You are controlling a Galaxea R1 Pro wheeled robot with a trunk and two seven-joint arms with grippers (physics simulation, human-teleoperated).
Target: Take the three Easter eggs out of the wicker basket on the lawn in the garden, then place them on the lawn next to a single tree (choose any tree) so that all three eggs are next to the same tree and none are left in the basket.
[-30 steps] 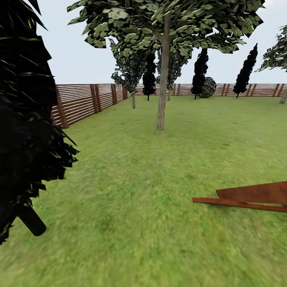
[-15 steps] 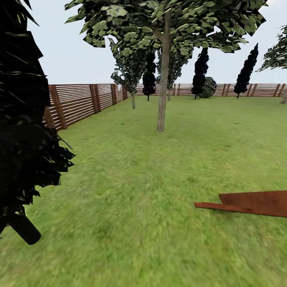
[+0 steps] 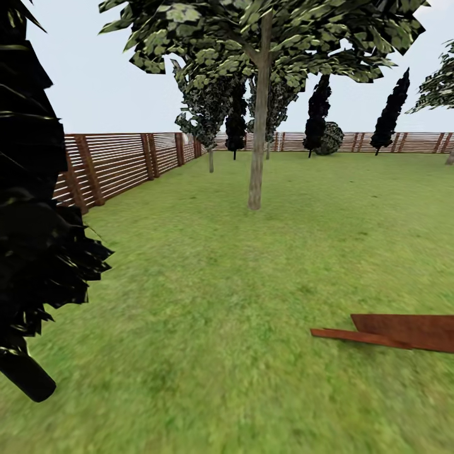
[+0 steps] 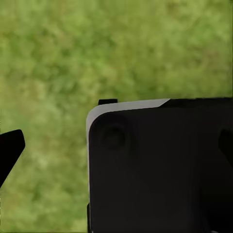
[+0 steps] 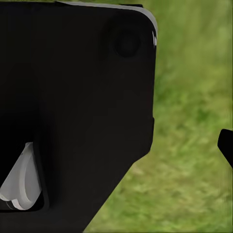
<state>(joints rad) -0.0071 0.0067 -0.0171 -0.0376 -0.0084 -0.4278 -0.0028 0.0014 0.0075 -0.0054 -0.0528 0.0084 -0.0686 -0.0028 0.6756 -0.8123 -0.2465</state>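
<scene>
The lawn (image 3: 208,296) runs wide and green to a brown slatted fence (image 3: 120,165) closing in the garden. A black, spiky cypress (image 3: 38,208) looms close at the left of the head view, and flat reddish-brown boards (image 3: 397,334) lie on the grass at the right. The tree (image 3: 256,132) stands ahead past open grass, its trunk straight and grey-brown under a broad leafy canopy; more cypresses (image 3: 315,113) line the far fence. Both wrist views show dark robot housing over grass, and I cannot tell how either arm's fingers stand.
</scene>
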